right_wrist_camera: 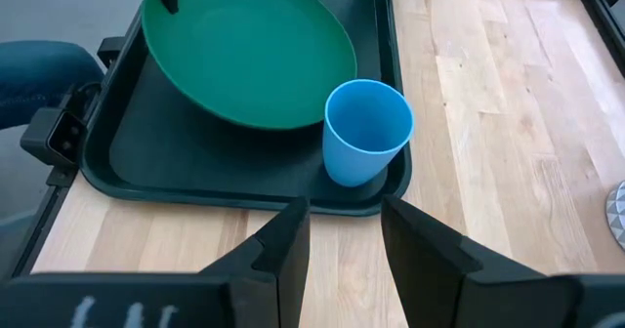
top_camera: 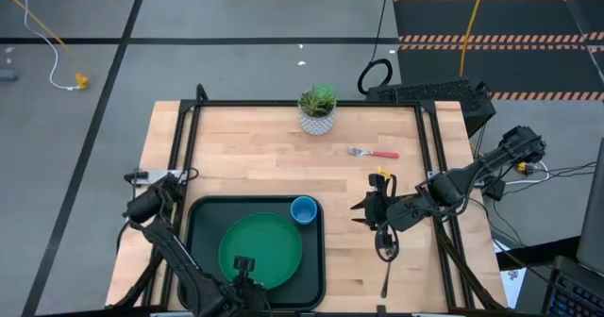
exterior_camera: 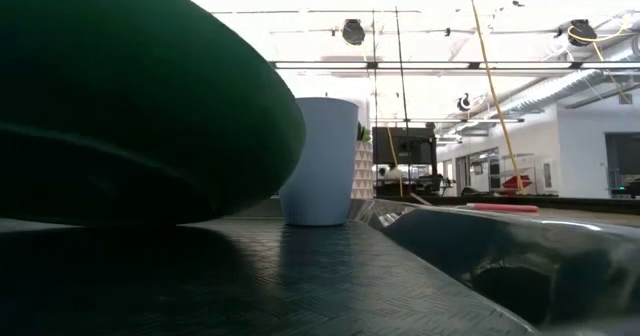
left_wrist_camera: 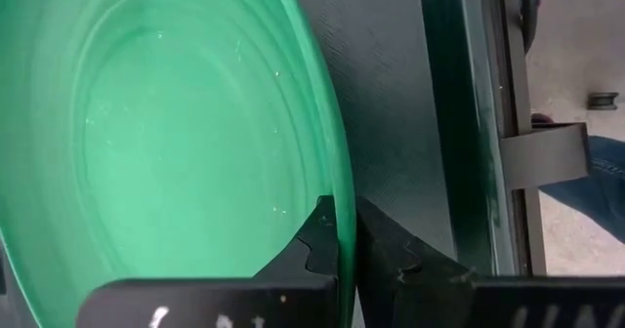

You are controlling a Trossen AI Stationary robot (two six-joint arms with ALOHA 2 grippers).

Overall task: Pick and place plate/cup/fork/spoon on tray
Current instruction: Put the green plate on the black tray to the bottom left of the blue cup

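Observation:
The green plate [top_camera: 269,241] lies on the dark tray [top_camera: 203,225] at the table's near left. The light-blue cup [top_camera: 304,209] stands upright in the tray's far right corner, and shows in the right wrist view [right_wrist_camera: 366,131]. My left gripper [top_camera: 244,264] is shut on the plate's near rim. My right gripper [top_camera: 362,209] is open and empty above bare table, right of the tray, its fingers [right_wrist_camera: 283,245] toward the cup. The red-handled fork [top_camera: 374,153] lies flat on the table far right of centre. The silver spoon [top_camera: 385,277] lies near the front edge. My left gripper pinches the plate's near rim [left_wrist_camera: 342,206] between its two fingers, one over the plate's upper face and one outside the rim. The fingers come from the table's near side. The plate's underside [exterior_camera: 180,211] meets the tray floor farther in.
A white patterned plant pot [top_camera: 318,119] stands at the table's far edge, centre. Black frame rails [top_camera: 434,166] run along the table's left, right and far sides. Bare wood lies between the tray and the fork.

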